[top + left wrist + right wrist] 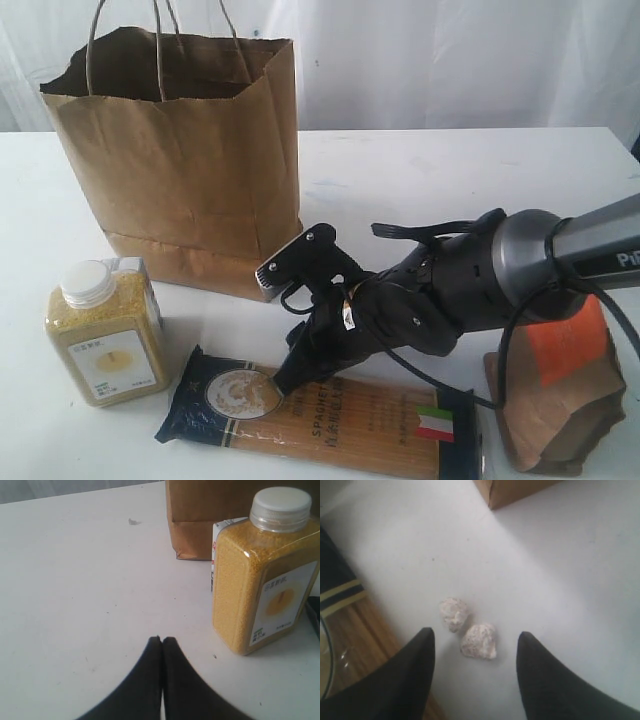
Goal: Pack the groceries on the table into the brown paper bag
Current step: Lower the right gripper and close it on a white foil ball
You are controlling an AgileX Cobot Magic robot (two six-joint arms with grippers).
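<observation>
The brown paper bag [190, 150] stands open at the back left of the table [450, 180]. In front of it stand the yellow-grain bottle [103, 335] and, behind that, a small carton [220, 530]. The spaghetti packet [330, 412] lies flat near the front edge, and the orange-labelled pouch [560, 400] stands to its right. My right gripper [284, 380] reaches down beside the packet's blue end. It stands open [475, 639] over bare table, with the packet [345, 630] just off one finger. My left gripper [161, 639] is shut and empty, well above the table, near the bottle [265, 580].
Two small pale crumbly lumps [479, 641] lie on the table by my right fingertips. The bag's bottom corner [510, 490] lies beyond them. The right arm's body and cable [470, 290] span the space between bag and pouch.
</observation>
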